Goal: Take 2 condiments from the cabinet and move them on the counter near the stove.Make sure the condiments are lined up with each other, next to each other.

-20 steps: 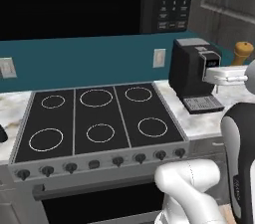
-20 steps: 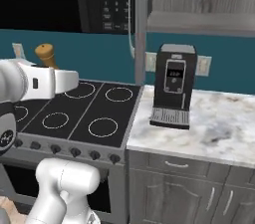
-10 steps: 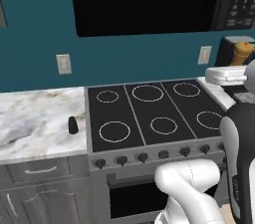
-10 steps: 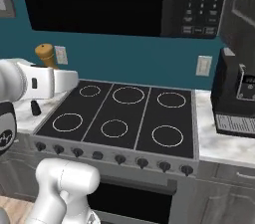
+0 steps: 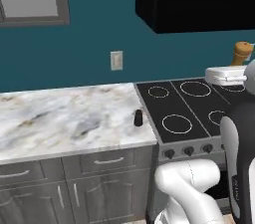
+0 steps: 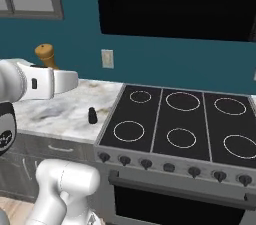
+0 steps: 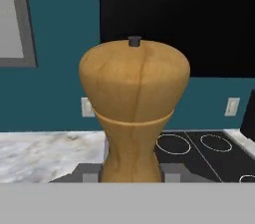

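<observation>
Hand view, centre of the frame: the tan wooden mill (image 7: 133, 113) stands upright and close, its waist clamped between the end effector's (image 7: 132, 172) two dark tips at the bottom, so the end effector is closed on the mill and carrying it. In the left base view the mill's knob top (image 5: 242, 53) pokes up above the white hand at the right edge of the frame, over the stove (image 5: 191, 106); in the right base view it shows at the upper left (image 6: 46, 56), above the hand and over the marble tabletop (image 6: 55, 111).

The black shaker (image 5: 138, 117) already stands upright on the tabletop (image 5: 64, 116), just beside the stove's left edge; the right base view has it left of centre (image 6: 92, 115), near the front burner.

By my reading, the first condiment is placed and the second is fetched but held in the air, well apart from the shaker. What is left: bring the mill down next to the black shaker, in line with it, set it upright and let go.
</observation>
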